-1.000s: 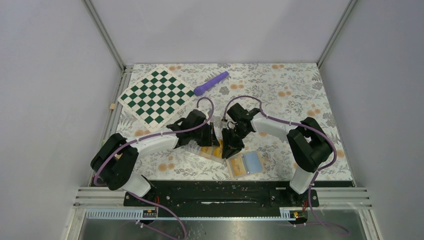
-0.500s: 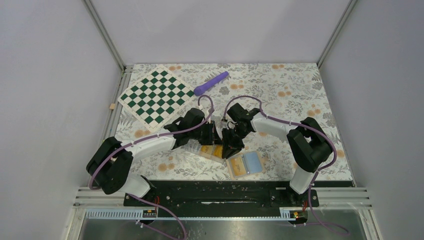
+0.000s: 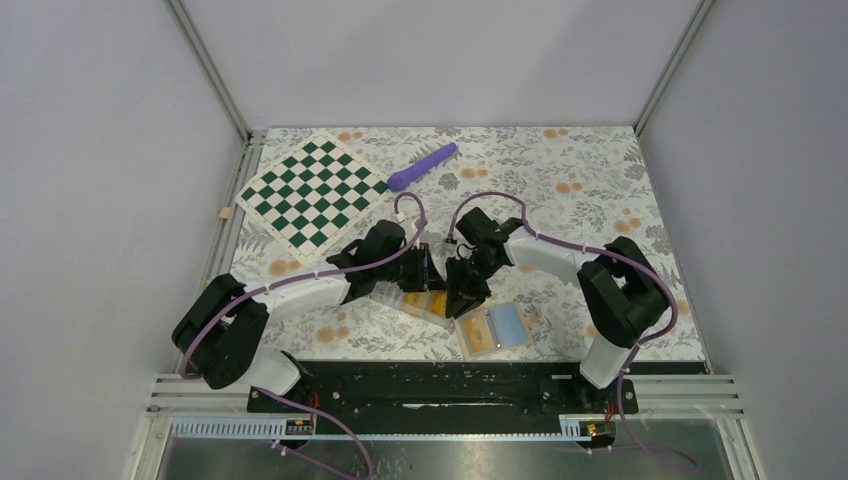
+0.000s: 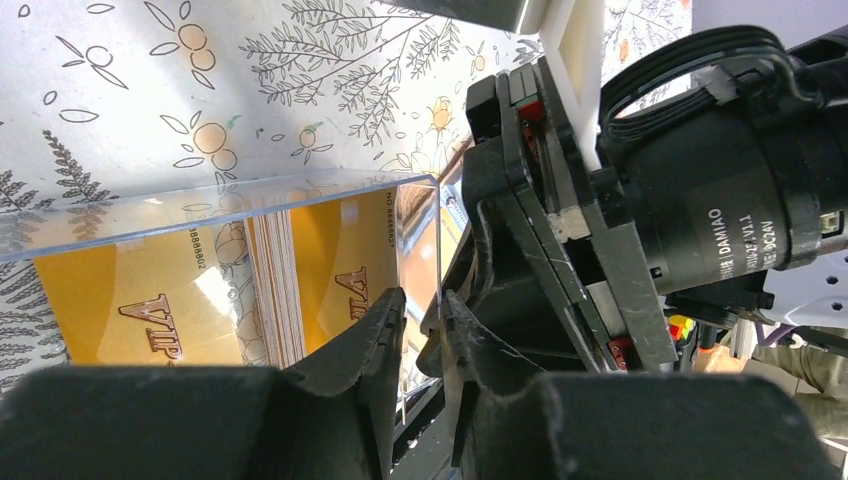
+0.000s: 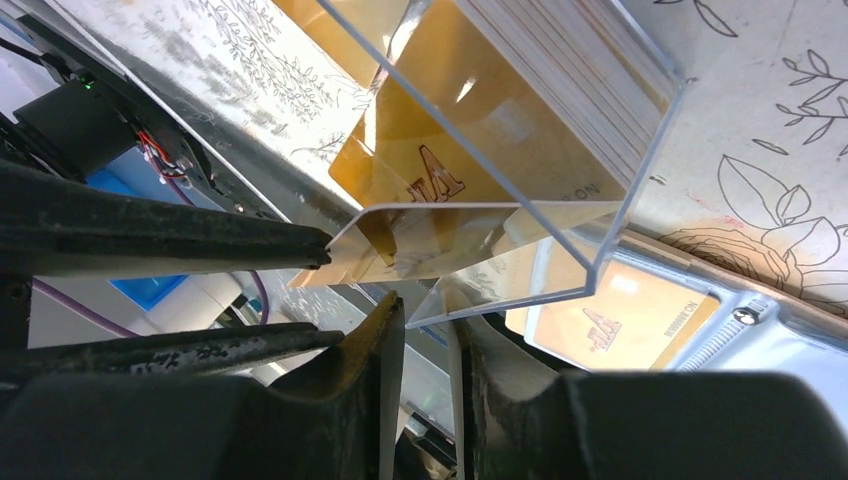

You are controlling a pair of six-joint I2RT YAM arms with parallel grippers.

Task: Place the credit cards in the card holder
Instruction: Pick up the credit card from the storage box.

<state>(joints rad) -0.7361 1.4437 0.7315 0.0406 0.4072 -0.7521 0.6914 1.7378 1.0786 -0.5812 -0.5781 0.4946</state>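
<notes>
A clear plastic case point(image 3: 418, 302) holding a stack of orange-yellow credit cards point(image 4: 150, 300) point(image 5: 470, 130) sits tilted between my two grippers near the table's front middle. My left gripper point(image 3: 425, 272) point(image 4: 422, 300) is slightly open at a thin clear wall of the case. From the other side, my right gripper point(image 3: 462, 290) point(image 5: 428, 305) is slightly open at a clear edge of the same case. The tan card holder point(image 3: 492, 328) lies open just right of the case, light blue pockets up. One orange card point(image 5: 610, 320) lies on it.
A green-and-white chessboard point(image 3: 313, 192) lies at the back left, and a purple cylinder point(image 3: 422, 166) at the back middle. A small wooden block point(image 3: 224, 212) sits on the left frame rail. The black base rail point(image 3: 430, 385) runs along the near edge.
The left arm has shifted slightly left and forward while both grippers stay slightly open at the clear case. The card holder has not moved.
</notes>
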